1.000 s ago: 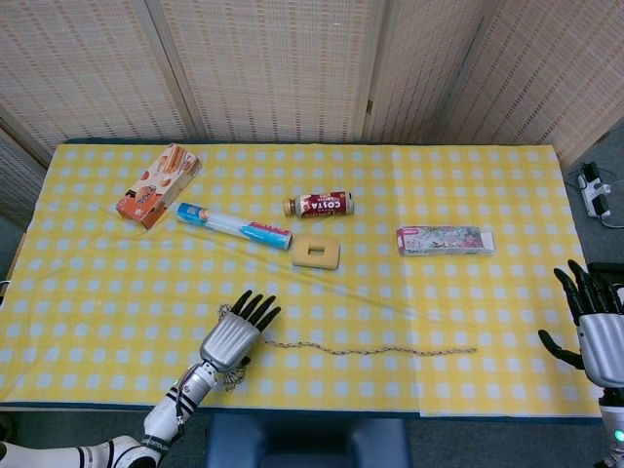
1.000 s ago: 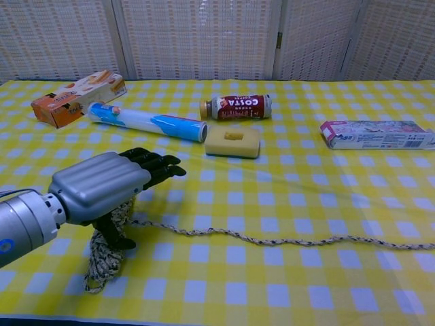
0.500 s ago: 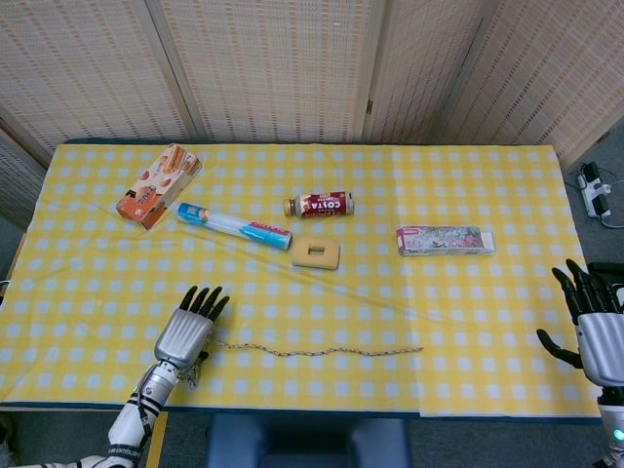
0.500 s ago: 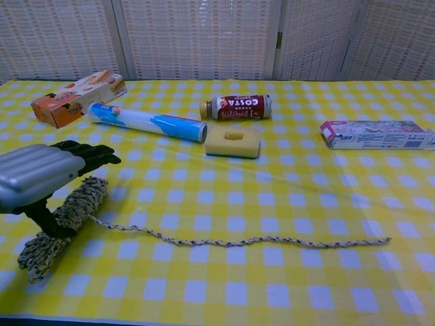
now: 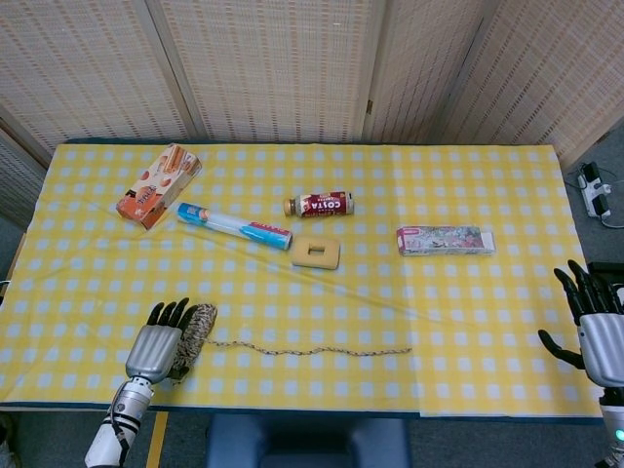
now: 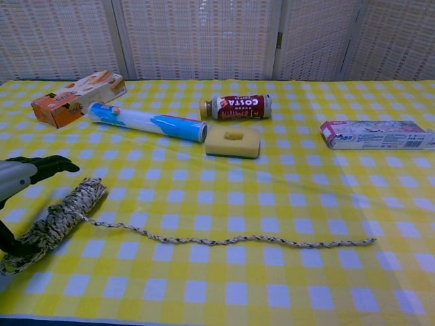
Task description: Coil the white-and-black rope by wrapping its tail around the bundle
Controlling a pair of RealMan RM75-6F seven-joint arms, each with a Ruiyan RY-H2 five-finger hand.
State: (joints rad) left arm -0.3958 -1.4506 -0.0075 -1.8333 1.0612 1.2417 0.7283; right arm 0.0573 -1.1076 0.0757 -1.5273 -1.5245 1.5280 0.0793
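Head view shows the table (image 5: 409, 380) under its yellow check cloth, with my left robot hand (image 5: 156, 346) now at the lower left of the frame. It has slid leftward over the last second, dragging the rope bundle (image 5: 193, 333) along with it. That robot hand lies over the bundle's near end with its dark fingers reaching forward; in the chest view its thumb seems to pin the bundle (image 6: 58, 217) at the frame's left edge, so I judge it held. My right robot hand (image 5: 597, 331) hangs off the table's lower right corner, fingers spread, holding nothing. The tail (image 5: 312, 349) trails rightward along the lower middle, and its free end has followed leftward. I read this as setting up: several wraps of the tail are on already.
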